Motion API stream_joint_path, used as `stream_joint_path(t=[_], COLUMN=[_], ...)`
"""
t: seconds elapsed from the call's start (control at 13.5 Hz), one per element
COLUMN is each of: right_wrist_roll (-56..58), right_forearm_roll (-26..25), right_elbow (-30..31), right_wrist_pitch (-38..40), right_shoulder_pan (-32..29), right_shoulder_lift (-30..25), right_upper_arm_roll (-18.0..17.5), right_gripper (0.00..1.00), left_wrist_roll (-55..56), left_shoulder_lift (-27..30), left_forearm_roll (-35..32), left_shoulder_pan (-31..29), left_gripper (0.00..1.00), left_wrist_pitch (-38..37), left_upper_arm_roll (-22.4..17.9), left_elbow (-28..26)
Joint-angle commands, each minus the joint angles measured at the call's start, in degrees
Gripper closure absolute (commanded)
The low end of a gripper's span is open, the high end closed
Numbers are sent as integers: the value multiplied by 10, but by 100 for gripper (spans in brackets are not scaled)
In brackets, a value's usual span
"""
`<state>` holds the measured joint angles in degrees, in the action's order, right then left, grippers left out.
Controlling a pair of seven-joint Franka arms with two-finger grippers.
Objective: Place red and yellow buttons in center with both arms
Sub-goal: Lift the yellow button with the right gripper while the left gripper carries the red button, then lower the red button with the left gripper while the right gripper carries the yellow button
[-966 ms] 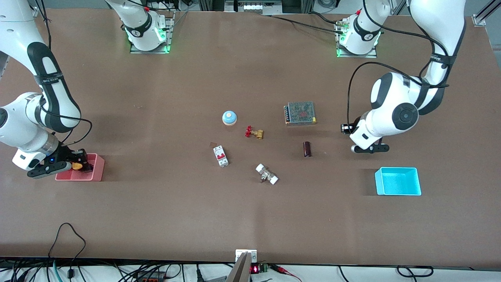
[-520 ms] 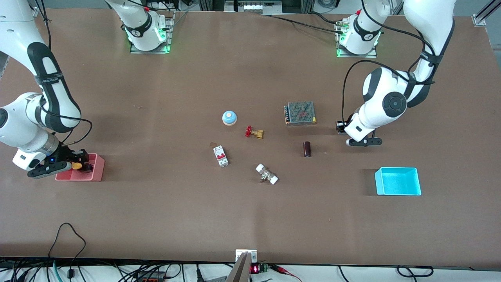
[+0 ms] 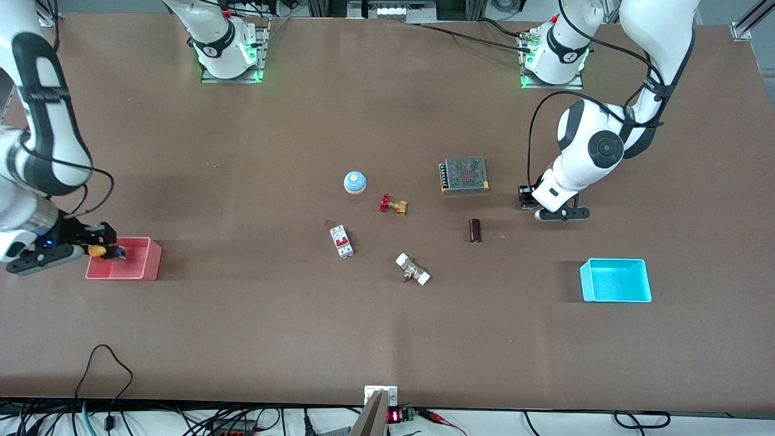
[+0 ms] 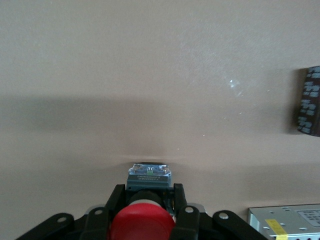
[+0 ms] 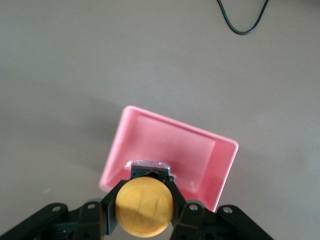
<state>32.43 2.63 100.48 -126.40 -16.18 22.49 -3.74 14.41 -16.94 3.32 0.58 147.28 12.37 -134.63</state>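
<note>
My right gripper is shut on the yellow button and holds it over the edge of the pink bin. The right wrist view shows the yellow cap between the fingers, above the bin. My left gripper is shut on the red button; its cap is hidden in the front view. The left wrist view shows the red cap and blue-grey base between the fingers, low over the brown tabletop beside the power supply.
A metal power supply, dark cylinder, blue-domed button, brass valve, circuit breaker and white-capped fitting lie mid-table. A cyan bin stands toward the left arm's end.
My right gripper has risen with the yellow button over the pink bin's edge. My left gripper has moved with the red button closer to the power supply.
</note>
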Motion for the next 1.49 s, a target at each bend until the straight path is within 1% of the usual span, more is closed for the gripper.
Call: stream_joint_path(t=[0.0,0.07,0.15,0.22,0.3,0.37,0.45,0.59,0.67,0.74,0.89,0.97,1.11,1.26,1.41], right_wrist_roll=[-104,-161,-216,-267,-306,-345,-371,-406,-417,-436,-482,-502,-515,-537,-566], right_forearm_roll=[6,4,4,3,1,-4,-20,-30,-38,-52,-95,-103,-105,-105,-111], right_elbow=[9,13,16,23,31,43,59,118,140,155,165,167,177,188,184], right_wrist_pitch=[100,123,136,141,138,131,105,11,-23,-43,-48,-55,-87,-121,-130], right_shoulder_pan=[38,65,86,95,95,97,100,118,127,135,151,159,173,188,209], right_shoulder_lift=[-77,-95,-105,-111,-112,-112,-109,-103,-98,-92,-82,-76,-59,-45,-34], right_upper_arm_roll=[-6,-7,-13,-32,-57,-76,-87,-93,-93,-93,-93,-94,-94,-94,-94], right_gripper=[65,65,65,65,65,65,65,65,65,65,65,65,65,65,65], left_wrist_roll=[-3,-3,-2,-3,-3,-2,1,1,1,0,-3,-10,-26,-52,-68], left_shoulder_lift=[-1,-3,-4,-5,-1,9,21,24,24,26,33,33,34,39,43], left_forearm_roll=[9,9,9,8,8,9,9,9,8,3,1,1,-7,-9,-10], left_shoulder_pan=[-7,-7,-7,-7,-7,-7,-6,-9,-9,-9,-9,-10,-10,-12,-15], left_gripper=[86,84,74,42,5,0,0,0,0,0,0,0,0,0,0], left_wrist_pitch=[14,13,13,12,6,2,-12,-30,-38,-63,-139,-173,-227,-275,-340], left_upper_arm_roll=[7,6,7,7,7,7,6,-4,-18,-37,-61,-62,-84,-101,-108], left_elbow=[-9,-8,-8,-7,-6,-5,1,42,72,101,170,204,261,303,349])
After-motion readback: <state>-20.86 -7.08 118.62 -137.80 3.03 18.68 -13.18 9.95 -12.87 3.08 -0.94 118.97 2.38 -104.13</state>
